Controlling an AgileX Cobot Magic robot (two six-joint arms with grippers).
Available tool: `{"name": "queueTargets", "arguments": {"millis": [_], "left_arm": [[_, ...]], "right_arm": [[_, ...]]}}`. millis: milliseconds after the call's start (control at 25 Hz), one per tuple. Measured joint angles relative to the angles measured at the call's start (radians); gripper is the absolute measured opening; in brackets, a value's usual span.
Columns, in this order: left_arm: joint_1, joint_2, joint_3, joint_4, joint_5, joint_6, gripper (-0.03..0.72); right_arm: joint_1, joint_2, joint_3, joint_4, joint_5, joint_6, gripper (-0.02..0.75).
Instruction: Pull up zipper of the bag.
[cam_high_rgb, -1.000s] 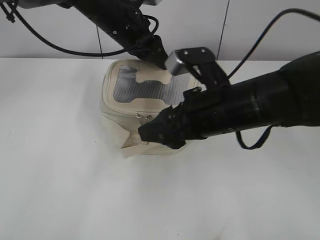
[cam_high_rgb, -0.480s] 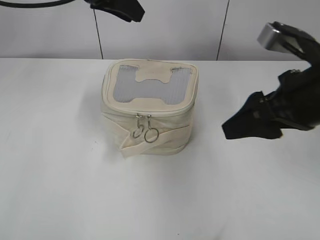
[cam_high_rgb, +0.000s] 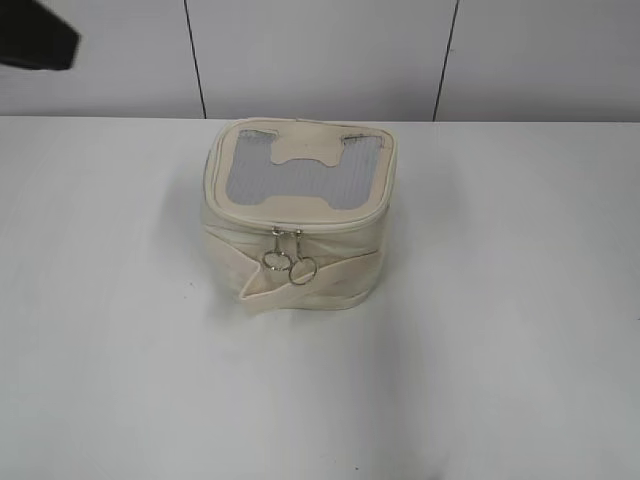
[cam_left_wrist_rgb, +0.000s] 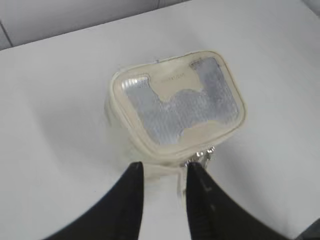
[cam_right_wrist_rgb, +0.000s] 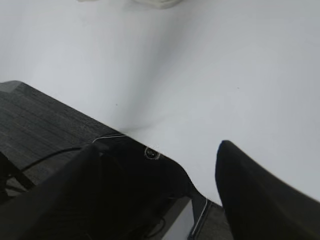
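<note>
The bag (cam_high_rgb: 296, 215) stands in the middle of the white table, lid up, with its grey mesh window and cream bone patch. The zipper (cam_high_rgb: 300, 228) runs round the lid rim. Its two silver ring pulls (cam_high_rgb: 290, 263) hang side by side at the front middle, over the strap. In the left wrist view the bag (cam_left_wrist_rgb: 175, 107) lies beyond my left gripper (cam_left_wrist_rgb: 164, 167), which is open, empty and raised clear of it. My right gripper (cam_right_wrist_rgb: 159, 147) is open and empty over the table's edge, with only a sliver of the bag (cam_right_wrist_rgb: 155, 2) at the top.
A dark part of the left arm (cam_high_rgb: 35, 35) shows at the top left corner of the exterior view. The right arm is out of that view. A dark floor and a cable (cam_right_wrist_rgb: 35, 145) lie below the table edge in the right wrist view.
Both arms have pulled away from the bag: the right one out of the exterior view to the right, the left one to the upper left. The ring pulls now hang uncovered.
</note>
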Motion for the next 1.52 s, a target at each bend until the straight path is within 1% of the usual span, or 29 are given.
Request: {"name": "queueTargets", "arguments": {"millis": [120, 200, 280, 360, 480, 600, 680, 800, 960, 1040, 1160, 1520], "left_arm": [[0.0, -0.257, 0.127, 0.073, 0.044, -0.103, 0.231], [0.0, -0.459, 0.184, 0.146, 0.1, -0.181, 0.231], [0.0, -0.605, 0.226, 0.225, 0.177, -0.257, 0.231], [0.0, -0.736, 0.261, 0.289, 0.257, -0.288, 0.231], [0.0, -0.924, 0.313, 0.334, 0.374, -0.3, 0.231], [-0.001, -1.065, 0.389, 0.369, 0.403, -0.3, 0.231], [-0.001, -1.135, 0.45, 0.375, 0.407, -0.3, 0.231], [-0.001, -1.162, 0.505, 0.375, 0.414, -0.3, 0.231], [-0.001, -1.162, 0.531, 0.375, 0.327, -0.3, 0.231], [-0.001, -1.162, 0.553, 0.375, 0.267, -0.3, 0.231], [-0.001, -1.162, 0.561, 0.375, 0.248, -0.3, 0.231], [-0.001, -1.162, 0.561, 0.375, 0.243, -0.3, 0.23]], "right_arm": [[0.0, -0.152, 0.0, -0.077, 0.087, 0.036, 0.557], [0.0, -0.238, 0.0, -0.117, 0.13, 0.071, 0.557], [0.0, -0.33, 0.0, -0.158, 0.16, 0.104, 0.557], [0.0, -0.43, 0.0, -0.187, 0.171, 0.119, 0.557], [0.0, -0.561, 0.0, -0.241, 0.174, 0.133, 0.557], [0.0, -0.668, 0.032, -0.3, 0.174, 0.145, 0.557], [0.0, -0.73, 0.082, -0.339, 0.174, 0.146, 0.557], [0.0, -0.813, 0.166, -0.358, 0.176, 0.148, 0.557], [0.0, -0.885, 0.261, -0.365, 0.159, 0.148, 0.557], [0.0, -0.894, 0.274, -0.365, 0.11, 0.148, 0.557], [0.0, -0.894, 0.305, -0.365, 0.034, 0.158, 0.557], [0.0, -0.894, 0.309, -0.365, 0.016, 0.164, 0.555]]}}
